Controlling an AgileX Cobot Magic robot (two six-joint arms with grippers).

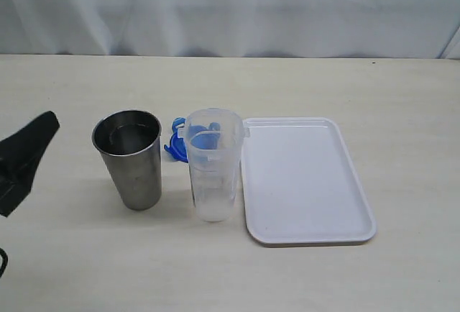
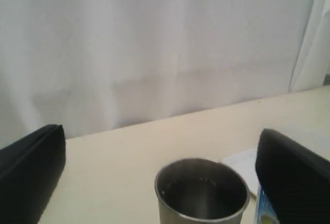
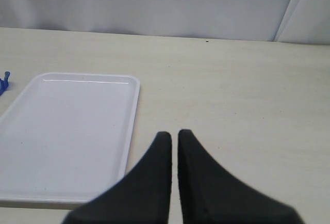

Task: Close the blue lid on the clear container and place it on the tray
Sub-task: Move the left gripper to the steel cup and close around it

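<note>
The clear container point(image 1: 213, 175) stands up straight on the bench point(image 1: 402, 96), near the middle. Its top is open. The blue lid point(image 1: 176, 147) is not on it. The lid sits low at the far side of the container, in the gap between the container and a grey metal cup point(image 1: 129, 157). Part of the lid shows through the clear wall. I cannot tell if the lid is joined to the container.

The tray point(image 1: 305, 179) lies flat just beside the container, on the other side from the cup. The tray's long edge is very close to the container, maybe touching it. Nothing lies on the tray.

The left claw point(image 2: 160, 136) is wide open and holds nothing. In the outside view it pokes in at the left edge, with a strip of bare bench between it and the cup. From its own camera, the cup stands in front of it, in line with the gap between its two fingers.

The right claw point(image 3: 174, 136) is shut, with only a thin slit between its tips, and holds nothing. It is held back short of the tray, out of the outside view, pointing forward past the tray's right side. The bench past the tray is open, back to the white curtain point(image 1: 230, 10).
</note>
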